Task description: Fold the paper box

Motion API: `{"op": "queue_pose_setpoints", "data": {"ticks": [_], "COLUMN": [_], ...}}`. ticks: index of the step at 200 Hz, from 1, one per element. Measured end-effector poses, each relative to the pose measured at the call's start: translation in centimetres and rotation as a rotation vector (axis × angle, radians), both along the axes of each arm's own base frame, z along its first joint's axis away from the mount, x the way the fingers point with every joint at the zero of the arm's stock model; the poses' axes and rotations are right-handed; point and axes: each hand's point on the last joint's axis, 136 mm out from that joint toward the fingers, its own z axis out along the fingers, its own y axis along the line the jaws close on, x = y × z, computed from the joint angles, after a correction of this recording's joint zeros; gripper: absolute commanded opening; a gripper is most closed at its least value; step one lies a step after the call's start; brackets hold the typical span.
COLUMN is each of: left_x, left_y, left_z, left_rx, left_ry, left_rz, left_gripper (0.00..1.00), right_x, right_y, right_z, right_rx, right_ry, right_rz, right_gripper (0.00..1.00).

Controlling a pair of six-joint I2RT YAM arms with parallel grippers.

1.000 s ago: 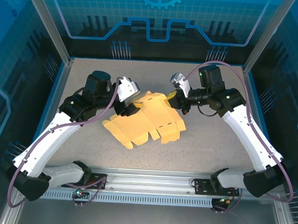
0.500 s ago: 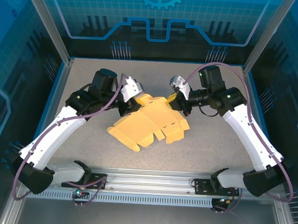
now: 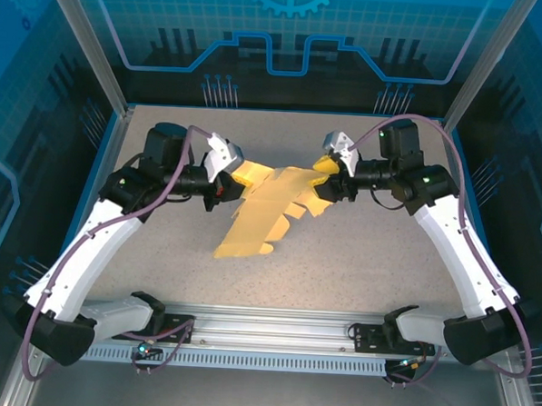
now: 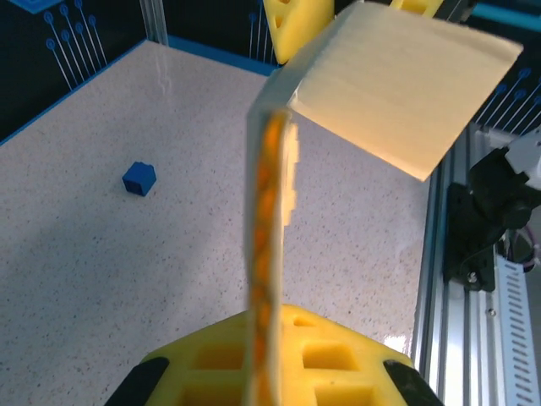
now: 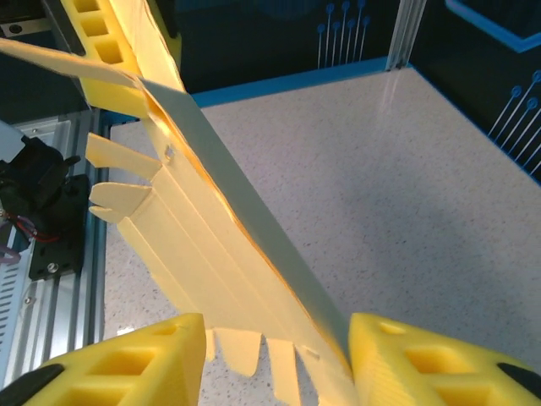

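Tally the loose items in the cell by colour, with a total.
Yellow: 1, paper box
Blue: 1, cube
Total: 2

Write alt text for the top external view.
An unfolded pale yellow paper box hangs between two white robot arms over a speckled grey table. The left hand pinches its left end; the right hand meets its right end.

You'll find a small blue cube (image 4: 139, 178) on the speckled bench (image 4: 76, 279). A metal rail (image 3: 273, 329) lines its near edge.
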Motion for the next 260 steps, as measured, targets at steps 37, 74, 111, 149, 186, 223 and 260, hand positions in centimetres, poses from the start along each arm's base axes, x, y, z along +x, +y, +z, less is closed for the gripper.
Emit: {"op": "queue_pose_setpoints", "data": {"ticks": [37, 74, 111, 149, 186, 223, 260], "left_x": [-0.6, -0.8, -0.5, -0.2, 0.4, 0.9, 1.8], "left_y": [-0.1, -0.2, -0.2, -0.2, -0.1, 0.1, 0.0], "left_z": [0.7, 1.1, 1.2, 0.8, 0.8, 0.5, -0.3], "left_rx": [-0.041, -0.068, -0.078, -0.079, -0.082, -0.088, -0.115], "left_ry": [0.01, 0.023, 0.027, 0.053, 0.05, 0.092, 0.217], "left_rz": [-0.038, -0.054, -0.052, -0.043, -0.028, 0.012, 0.075], "left_gripper": [0.0, 0.0, 0.0, 0.0, 0.0, 0.0, 0.0], "right_x": [0.4, 1.2, 1.2, 1.2, 0.9, 0.6, 0.4], "right_y": [0.3, 0.9, 1.3, 1.3, 1.3, 1.2, 1.0], "right_z": [1.1, 1.2, 1.0, 1.2, 1.5, 1.1, 0.4], "right_rx": [0.028, 0.031, 0.04, 0.048, 0.051, 0.028, -0.046], "right_ry": [-0.075, -0.096, -0.096, -0.102, -0.113, -0.159, -0.277], "right_rz": [0.028, 0.065, 0.099, 0.103, 0.109, 0.056, -0.096], "right_gripper": [0.53, 0.49, 0.28, 0.21, 0.05, 0.02, 0.01]}}
